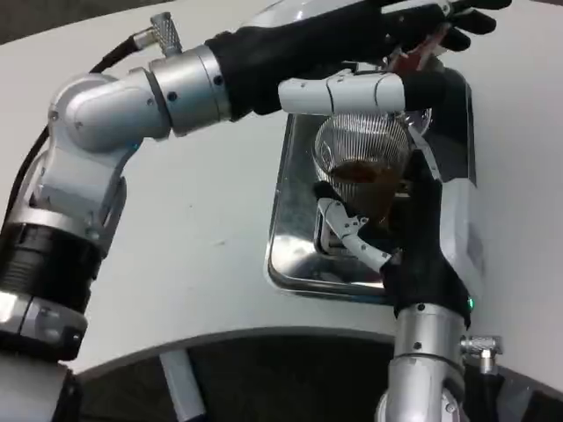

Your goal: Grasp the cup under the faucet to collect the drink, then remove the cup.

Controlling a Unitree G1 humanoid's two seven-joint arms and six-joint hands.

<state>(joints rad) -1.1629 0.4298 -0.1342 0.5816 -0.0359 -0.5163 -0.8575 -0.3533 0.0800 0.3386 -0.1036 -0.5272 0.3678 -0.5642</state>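
The right hand [413, 233] grips the ribbed glass cup [362, 167] low on its side. The left hand [387, 35] presses the faucet lever [420, 53]. Glass looks slippery and fragile, drink may spill

view: one camera, up at my head or chest | facing: down and forward onto the white table [202, 255] in front of me | range: close, my forearms large in frame | sides: my left arm [132, 101] enters from the left, my right arm [427, 352] from the near right
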